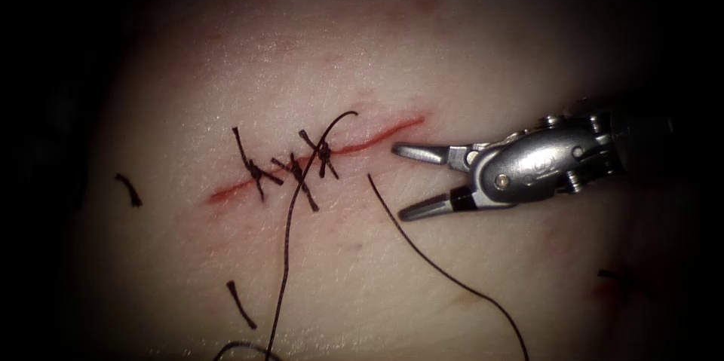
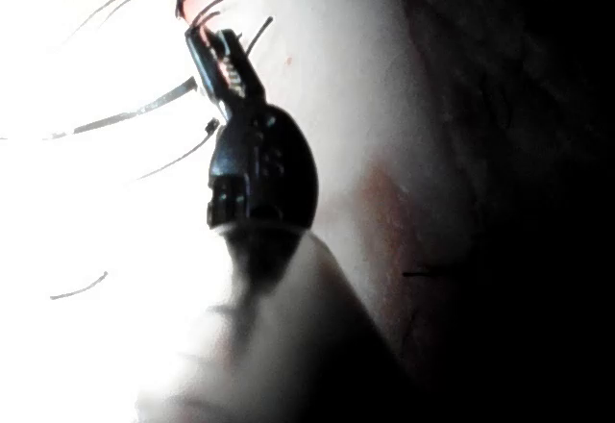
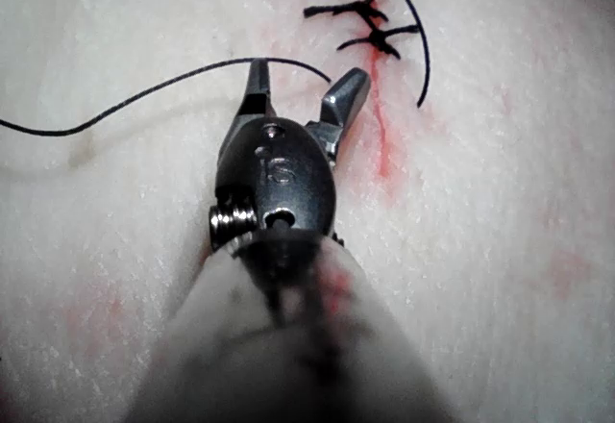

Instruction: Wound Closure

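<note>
While its fingers gape empty, the right tool (image 1: 407, 182) nears the cut (image 1: 377, 137) (three stitches (image 1: 290, 166)).

The right tool (image 1: 403, 182) enters from 3 o'clock in the endoscope view, its shaft running off toward 2 o'clock and its wrist nearly level. Its two jaws are spread wide in a V that points to 9 o'clock, the upper jaw lying flat and the lower jaw angled toward 8 o'clock, with nothing between them. In the left wrist view the left tool (image 2: 223, 67) shows dark, its jaws parted slightly and empty.
</note>
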### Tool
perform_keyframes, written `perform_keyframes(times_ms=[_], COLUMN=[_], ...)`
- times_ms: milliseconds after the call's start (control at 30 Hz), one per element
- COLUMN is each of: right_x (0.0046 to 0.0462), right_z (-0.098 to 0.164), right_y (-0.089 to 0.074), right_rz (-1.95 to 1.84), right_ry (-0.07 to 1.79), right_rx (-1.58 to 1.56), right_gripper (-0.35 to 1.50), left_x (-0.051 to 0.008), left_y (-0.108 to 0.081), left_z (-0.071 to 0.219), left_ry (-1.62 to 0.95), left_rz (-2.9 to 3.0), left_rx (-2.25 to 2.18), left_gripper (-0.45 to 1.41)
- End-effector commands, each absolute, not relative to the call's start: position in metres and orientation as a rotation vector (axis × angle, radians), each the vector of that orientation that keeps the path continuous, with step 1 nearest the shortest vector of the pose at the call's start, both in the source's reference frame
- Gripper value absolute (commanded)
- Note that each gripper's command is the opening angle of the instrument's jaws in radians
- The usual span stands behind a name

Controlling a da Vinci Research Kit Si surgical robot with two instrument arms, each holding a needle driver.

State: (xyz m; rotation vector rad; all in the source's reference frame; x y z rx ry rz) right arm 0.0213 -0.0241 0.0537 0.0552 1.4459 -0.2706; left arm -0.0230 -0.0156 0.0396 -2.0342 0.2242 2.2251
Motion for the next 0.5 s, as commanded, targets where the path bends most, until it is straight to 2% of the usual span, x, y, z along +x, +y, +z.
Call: perform_keyframes(times_ms=[33,367,500], right_x=[0.0227,0.0239,0.0237], right_z=[0.0538,0.054,0.0546], right_y=[-0.0251,-0.0251,-0.0251], right_rz=[-0.28,-0.283,-0.276], right_ry=[1.457,1.448,1.431], right_rx=[0.058,0.036,0.021], right_gripper=[0.69,0.71,0.91], left_x=[-0.0237,-0.0232,-0.023], left_y=[-0.0157,-0.0157,-0.0158], left_z=[0.0403,0.0406,0.0407], left_ry=[0.226,0.251,0.254], left_rz=[2.22,2.21,2.214], left_rx=[-2.036,-2.037,-2.03], left_gripper=[-0.45,-0.45,-0.45])
